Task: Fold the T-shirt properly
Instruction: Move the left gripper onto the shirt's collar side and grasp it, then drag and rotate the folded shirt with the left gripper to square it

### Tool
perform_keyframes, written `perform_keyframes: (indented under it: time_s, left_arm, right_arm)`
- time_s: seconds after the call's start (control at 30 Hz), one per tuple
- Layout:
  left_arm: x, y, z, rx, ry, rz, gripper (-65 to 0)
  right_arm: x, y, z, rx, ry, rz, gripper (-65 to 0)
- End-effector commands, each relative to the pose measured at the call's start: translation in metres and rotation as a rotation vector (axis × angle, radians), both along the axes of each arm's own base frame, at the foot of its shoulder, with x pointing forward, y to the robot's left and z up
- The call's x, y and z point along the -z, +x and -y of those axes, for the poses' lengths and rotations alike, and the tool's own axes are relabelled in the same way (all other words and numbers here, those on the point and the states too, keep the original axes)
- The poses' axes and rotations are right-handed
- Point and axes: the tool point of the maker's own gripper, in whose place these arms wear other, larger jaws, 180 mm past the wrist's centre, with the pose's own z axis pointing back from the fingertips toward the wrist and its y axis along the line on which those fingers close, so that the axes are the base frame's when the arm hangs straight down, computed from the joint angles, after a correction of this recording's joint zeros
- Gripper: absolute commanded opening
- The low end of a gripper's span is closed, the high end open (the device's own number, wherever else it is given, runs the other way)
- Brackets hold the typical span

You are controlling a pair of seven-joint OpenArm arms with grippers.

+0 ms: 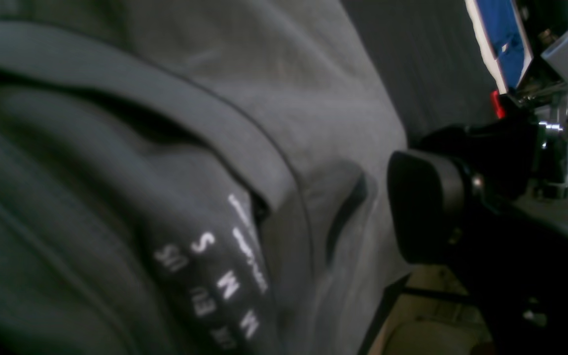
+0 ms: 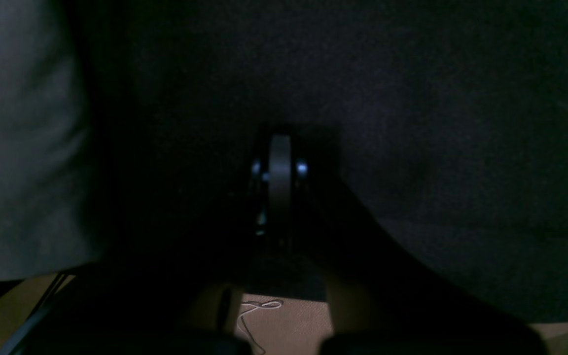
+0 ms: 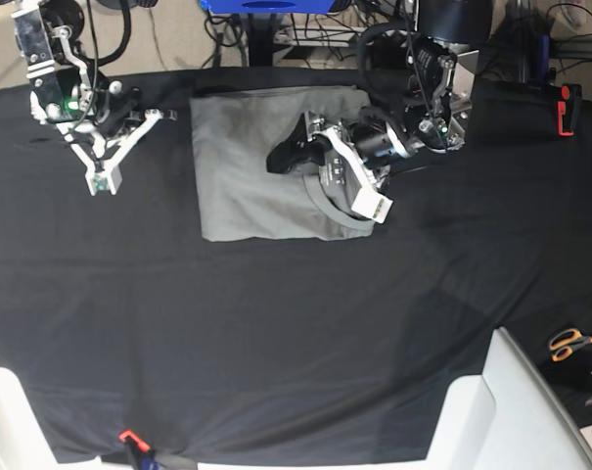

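Note:
The grey T-shirt [image 3: 247, 176] lies folded into a rectangle at the top middle of the black cloth [image 3: 276, 323]. My left gripper [image 3: 288, 157] is down at its right part by the round collar [image 3: 337, 217], jaws open around the fabric. The left wrist view shows the collar with its white printed label [image 1: 225, 276] close up, and one black finger pad [image 1: 422, 207] just beside the fabric. My right gripper [image 3: 129, 103] rests at the far left, apart from the shirt. In the right wrist view it [image 2: 280, 148] is shut and empty over the cloth, the T-shirt [image 2: 17, 148] to its left.
Orange-handled scissors [image 3: 569, 343] lie at the right edge. A red clamp [image 3: 565, 108] grips the cloth at the upper right and a small red clip [image 3: 129, 436] at the bottom left. White table corners [image 3: 491, 411] show along the front edge.

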Motion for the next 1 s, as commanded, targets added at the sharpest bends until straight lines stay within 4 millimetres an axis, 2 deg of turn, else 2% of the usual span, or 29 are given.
perform_keyframes:
  time_s: [0.0,0.03,0.1,0.2,0.27,0.47,0.53,0.63,0.77,0.83,0.97]
  left_arm:
    - [0.031,-0.034,-0.007,0.083,0.119,-0.135,0.0]
    - [0.032,-0.035,-0.007,0.083,0.119,-0.136,0.0]
    - [0.032,-0.035,-0.007,0.083,0.119,-0.136,-15.6]
    - [0.032,-0.035,-0.007,0.083,0.119,-0.138,-46.2]
    - [0.033,-0.036,-0.007,0.086,0.121,-0.142,-63.7]
    - [0.037,-0.047,-0.006,0.147,0.155,-0.184,-65.0]
    - [0.033,-0.041,-0.007,0.177,0.178,-0.179,-65.0]
    - [0.03,-0.039,-0.021,0.236,0.246,-0.194,-65.0]
    - [0.018,-0.025,-0.031,0.375,0.359,-0.136,-65.0]
    - [0.015,-0.016,-0.034,0.444,0.407,-0.106,-65.0]
    - [0.009,-0.001,-0.026,0.606,0.494,-0.042,-65.0]
  right_arm:
    - [-0.006,0.008,0.003,-0.001,-0.002,0.03,-65.0]
    - [-0.006,0.008,0.003,-0.001,-0.002,0.029,-65.0]
    - [-0.005,0.007,0.003,0.0,-0.003,0.026,-65.0]
    - [-0.005,0.007,0.003,0.0,-0.003,0.026,-65.0]
    - [-0.005,0.007,0.003,0.0,-0.003,0.027,-65.0]
    - [-0.006,0.01,0.004,0.005,-0.004,0.032,-65.0]
    - [-0.006,0.01,0.004,0.005,-0.004,0.032,-65.0]
    - [-0.006,0.01,0.005,0.007,-0.006,0.032,-65.0]
    - [-0.006,0.01,0.005,0.013,-0.004,0.033,-65.0]
    - [-0.008,0.014,0.014,0.049,-0.006,0.045,-65.0]
    - [-0.01,0.017,0.022,0.102,0.0,0.054,-65.0]
